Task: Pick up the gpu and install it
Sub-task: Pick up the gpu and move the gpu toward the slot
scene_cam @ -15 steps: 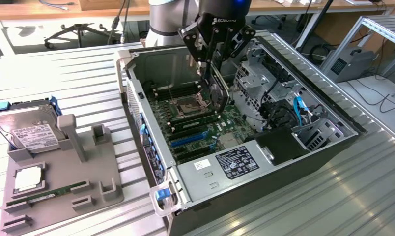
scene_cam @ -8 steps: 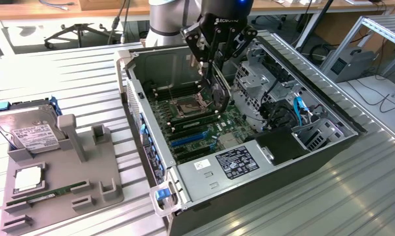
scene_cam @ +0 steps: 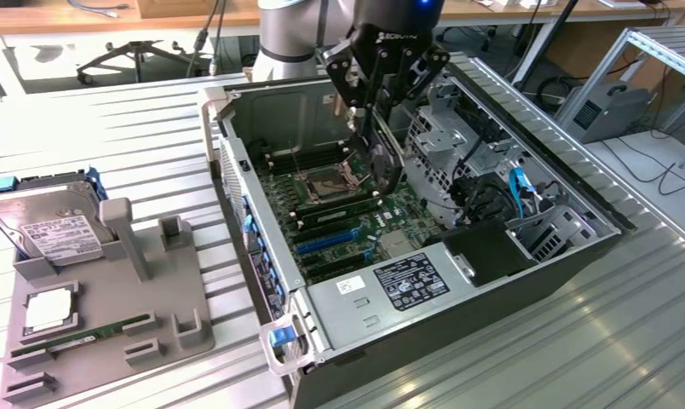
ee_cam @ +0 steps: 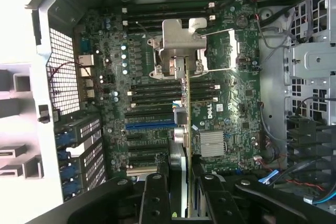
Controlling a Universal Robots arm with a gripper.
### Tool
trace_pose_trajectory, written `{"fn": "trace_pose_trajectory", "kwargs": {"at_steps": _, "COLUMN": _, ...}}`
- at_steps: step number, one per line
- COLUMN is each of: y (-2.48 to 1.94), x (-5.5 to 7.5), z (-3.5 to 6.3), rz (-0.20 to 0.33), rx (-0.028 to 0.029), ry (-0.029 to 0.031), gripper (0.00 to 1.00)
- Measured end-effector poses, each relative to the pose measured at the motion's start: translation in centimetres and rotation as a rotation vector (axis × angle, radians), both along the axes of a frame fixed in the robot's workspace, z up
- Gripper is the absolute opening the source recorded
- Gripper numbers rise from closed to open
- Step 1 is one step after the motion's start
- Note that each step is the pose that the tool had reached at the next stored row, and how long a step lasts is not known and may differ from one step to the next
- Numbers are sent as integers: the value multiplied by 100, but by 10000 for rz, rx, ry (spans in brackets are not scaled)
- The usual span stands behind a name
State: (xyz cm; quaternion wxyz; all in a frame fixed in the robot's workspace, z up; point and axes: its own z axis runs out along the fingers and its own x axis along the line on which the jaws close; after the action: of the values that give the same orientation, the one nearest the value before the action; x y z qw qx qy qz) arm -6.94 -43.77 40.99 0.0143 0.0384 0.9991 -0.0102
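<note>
The gpu [scene_cam: 382, 162] is a thin dark card hanging on edge, with my gripper [scene_cam: 371, 115] shut on its upper part. It hovers inside the open computer case [scene_cam: 468, 281], well above the motherboard [scene_cam: 342, 217] and close to the CPU socket [scene_cam: 325, 181]. In the wrist view the gpu [ee_cam: 185, 124] appears edge-on as a narrow strip between my gripper [ee_cam: 181, 174] fingers. It crosses the memory slots and runs past the end of the blue expansion slot [ee_cam: 149, 125]. Its lower edge does not touch the board.
A grey holder tray [scene_cam: 104, 332] lies at the exterior view's left, carrying a silver hard drive [scene_cam: 47, 223], a processor chip [scene_cam: 49, 311] and a green memory stick [scene_cam: 81, 336]. The case's drive cage [scene_cam: 457, 145] and blue cables [scene_cam: 519, 192] stand close beside the card.
</note>
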Motion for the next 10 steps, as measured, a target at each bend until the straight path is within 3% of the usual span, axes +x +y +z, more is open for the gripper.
{"fn": "trace_pose_trajectory", "kwargs": {"at_steps": 10, "y": 0, "x": 57, "z": -8, "rz": 0, "rx": -13, "ry": 0, "gripper": 27}}
